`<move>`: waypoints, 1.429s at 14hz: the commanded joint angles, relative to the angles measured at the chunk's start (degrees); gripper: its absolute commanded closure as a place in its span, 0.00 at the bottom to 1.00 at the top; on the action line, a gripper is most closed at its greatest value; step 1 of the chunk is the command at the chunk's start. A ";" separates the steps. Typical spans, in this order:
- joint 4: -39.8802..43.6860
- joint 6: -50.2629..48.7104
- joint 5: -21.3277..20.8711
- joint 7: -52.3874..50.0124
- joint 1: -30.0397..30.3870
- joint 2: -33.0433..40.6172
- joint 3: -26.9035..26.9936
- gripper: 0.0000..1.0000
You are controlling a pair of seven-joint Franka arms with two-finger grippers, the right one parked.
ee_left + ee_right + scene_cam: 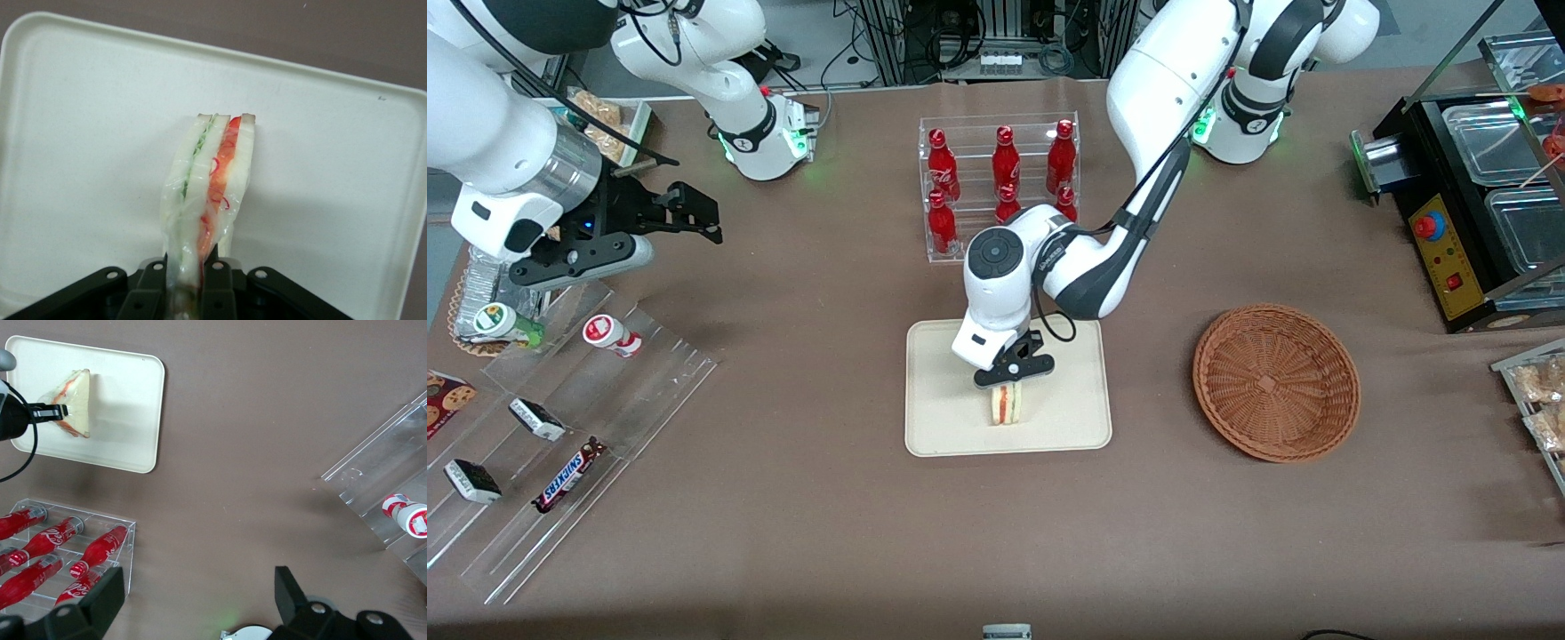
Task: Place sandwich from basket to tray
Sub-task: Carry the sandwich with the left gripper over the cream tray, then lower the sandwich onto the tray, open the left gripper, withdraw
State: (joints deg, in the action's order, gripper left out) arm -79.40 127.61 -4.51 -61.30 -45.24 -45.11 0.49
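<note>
- Front view: the left arm's black two-finger gripper [1012, 378] hangs over the flat cream-coloured rectangular tray [943, 427], jaws clamped on the upper part of the small triangular sandwich of pale bread with red-orange and green filling [1008, 404]. The sandwich stands on edge with its lower part at the tray's surface, in the half of the tray nearer the camera. The round reddish-brown woven wicker basket [1276, 382] sits well apart, toward the working arm's end of the table, with nothing in it. The carry therefore looks done; release and withdrawal appear to remain.
- Left wrist view: the gripper [190, 283] pinches the wrapped sandwich [210, 187] between its fingers; the bread and filling layers run away from the camera over the tray [80, 100]. Whether the wedge rests fully on the tray or hovers just above it cannot be told.
- Right wrist view: the sandwich [75, 401] shows as a triangle over the tray [130, 413], held by the gripper [52, 411] at one corner. A clear rack of red bottles [60, 563] stands near the tray.
</note>
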 commanded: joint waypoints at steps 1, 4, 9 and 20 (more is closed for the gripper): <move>-1.11 2.46 -1.11 -2.07 -0.81 -0.33 0.91 0.20; -0.85 2.12 -2.86 -1.38 -0.81 2.03 1.18 0.00; 1.09 -8.67 -3.05 1.95 1.82 12.56 1.18 0.00; -14.81 -18.17 1.87 20.99 20.79 32.35 1.09 0.00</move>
State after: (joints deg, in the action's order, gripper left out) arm -88.82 111.23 -4.16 -45.96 -28.30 -17.84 2.21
